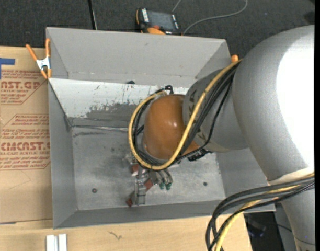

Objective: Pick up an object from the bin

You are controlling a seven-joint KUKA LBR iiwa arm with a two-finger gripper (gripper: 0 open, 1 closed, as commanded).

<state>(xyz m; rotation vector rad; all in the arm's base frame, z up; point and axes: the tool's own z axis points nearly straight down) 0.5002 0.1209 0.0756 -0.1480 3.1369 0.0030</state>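
Note:
My gripper (143,182) is low over the bin floor, near the front wall and a little left of the middle, just under the arm's orange cover. A small reddish-brown thing (132,201) lies on the floor right below it, close to the front wall. Whether the gripper touches it I cannot tell. A small greenish piece (166,184) sits just right of the gripper; it could be a loose thing or part of the gripper.
The arm with its orange cover and looped cables hides the bin's right half. Bare grey floor stretches left of the gripper. The bin's front wall stands close below it.

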